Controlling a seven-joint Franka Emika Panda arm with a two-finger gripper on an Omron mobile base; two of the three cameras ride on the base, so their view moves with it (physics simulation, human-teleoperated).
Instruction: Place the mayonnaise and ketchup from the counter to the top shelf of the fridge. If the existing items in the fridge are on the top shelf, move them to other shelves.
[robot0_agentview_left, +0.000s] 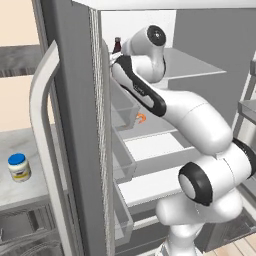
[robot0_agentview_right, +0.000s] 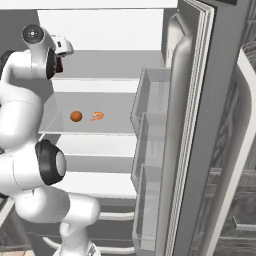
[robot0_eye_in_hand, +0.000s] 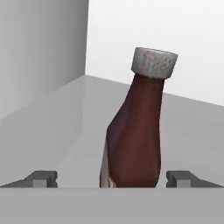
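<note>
The dark red ketchup bottle with a speckled grey cap (robot0_eye_in_hand: 138, 131) stands on the smooth grey top shelf of the fridge (robot0_eye_in_hand: 61, 118), upright, between the two dark finger tips of the gripper (robot0_eye_in_hand: 111, 178), which are spread wide and clear of its sides, so the hand looks released. This reads as the end of the ketchup placement. Next the arm should back straight out without brushing the tapered neck, then fetch the squat white mayonnaise jar with a blue lid (robot0_agentview_left: 19, 167), which waits on the pale counter (robot0_agentview_left: 30, 187) to the left. A small orange ball (robot0_agentview_right: 76, 116) and a curled shrimp (robot0_agentview_right: 97, 116) lie on the middle shelf.
</note>
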